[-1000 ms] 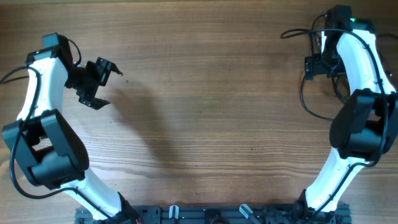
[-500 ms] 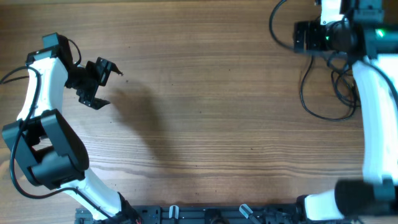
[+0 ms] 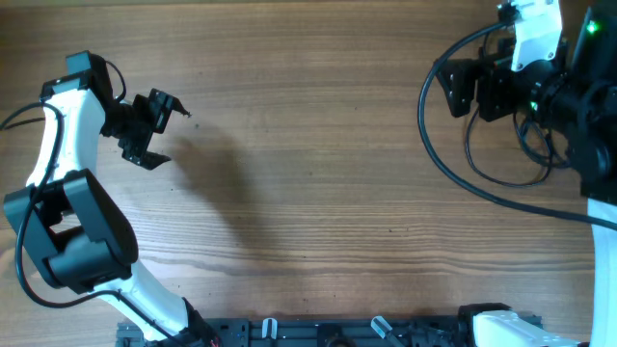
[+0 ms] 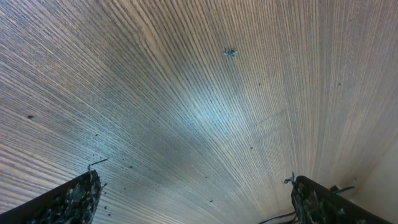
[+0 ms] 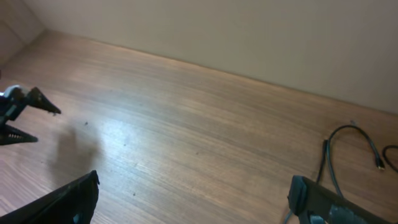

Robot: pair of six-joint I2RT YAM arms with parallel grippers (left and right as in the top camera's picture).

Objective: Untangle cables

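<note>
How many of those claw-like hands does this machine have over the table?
2. The left hand is open over the left side of the table; the right hand is open near the far right edge, close to the loose black cables. None seems hidden.

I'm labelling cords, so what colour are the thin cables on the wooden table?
Black; the thin cables show best overhead.

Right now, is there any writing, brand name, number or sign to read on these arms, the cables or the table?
None readable. No words, numbers or logos show on the left arm, the right arm, the cables or the table. A green light glows on the right arm, but it carries no text.
</note>
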